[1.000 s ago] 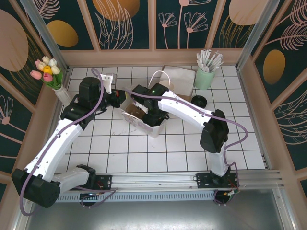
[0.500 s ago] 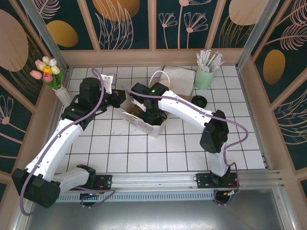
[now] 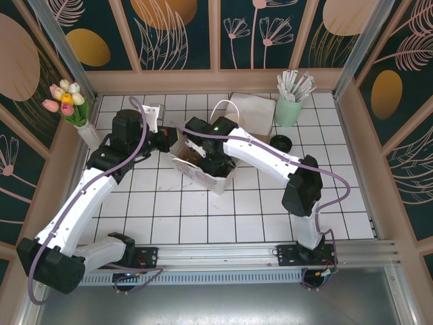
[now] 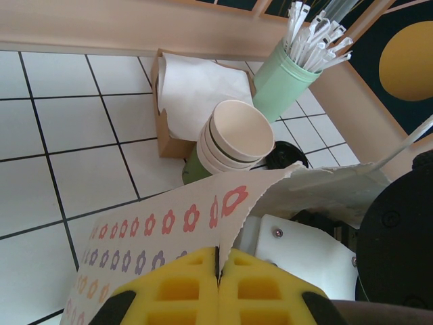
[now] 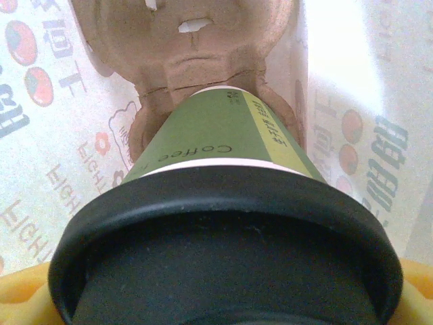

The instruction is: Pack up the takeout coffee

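Against the far rail of the white tiled table (image 3: 203, 223), right of centre: a mint-green pot (image 3: 289, 110) crammed with paper-wrapped straws (image 4: 312, 37), just beside a brown cardboard holder of white napkins (image 4: 196, 88). Close in front of that holder, a nested stack of cream-rimmed paper cups (image 4: 237, 132). Flat on the tiles near the pot's foot, a loose black round lid (image 3: 281, 142). Over at the left edge, well apart from all this, a white vase (image 3: 88, 134) of pink, yellow and white tulips (image 3: 65, 97)
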